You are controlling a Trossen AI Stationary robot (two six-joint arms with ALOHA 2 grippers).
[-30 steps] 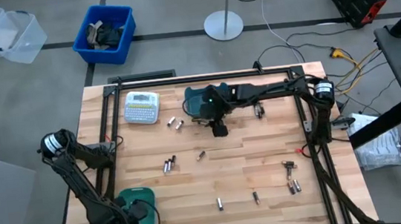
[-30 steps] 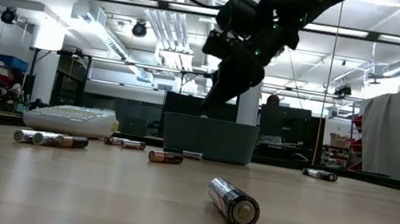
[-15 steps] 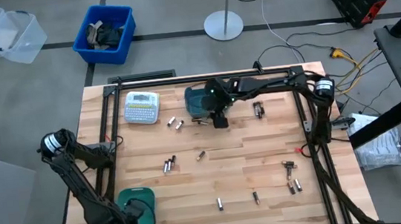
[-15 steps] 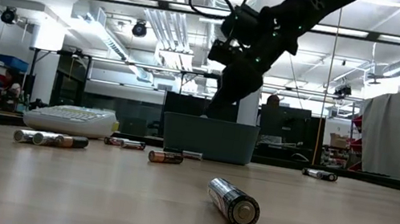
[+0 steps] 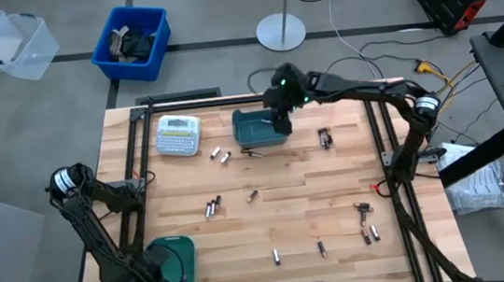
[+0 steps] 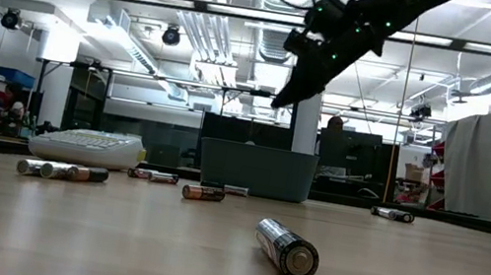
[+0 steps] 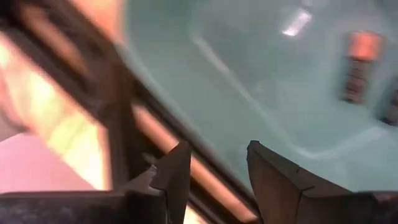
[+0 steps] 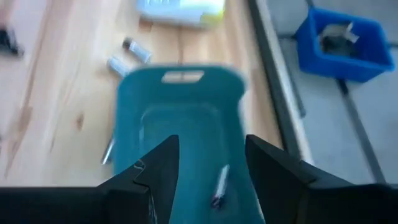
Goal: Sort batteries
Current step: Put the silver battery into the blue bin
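Note:
Batteries lie scattered on the wooden table: a pair (image 5: 219,154) beside a teal bin (image 5: 260,129) at the far middle, others at mid table (image 5: 212,206) and near the front edge (image 5: 321,248). My right gripper (image 8: 208,168) hangs open above that bin, well clear of it in the low view (image 6: 282,99). One battery (image 8: 219,185) lies on the bin's floor. My left gripper (image 7: 217,174) is open at the near left, over the rim of a second teal bin (image 5: 176,262) with batteries (image 7: 357,68) inside.
A white label-maker (image 5: 178,135) lies at the far left of the table. More batteries lie near the right side (image 5: 370,234) and right of the far bin (image 5: 325,137). One battery (image 6: 287,249) lies close to the low camera. A blue crate (image 5: 131,41) stands on the floor beyond the table.
My right gripper has risen and drawn back toward the table's far edge, from the near side of the far teal bin to a spot above it.

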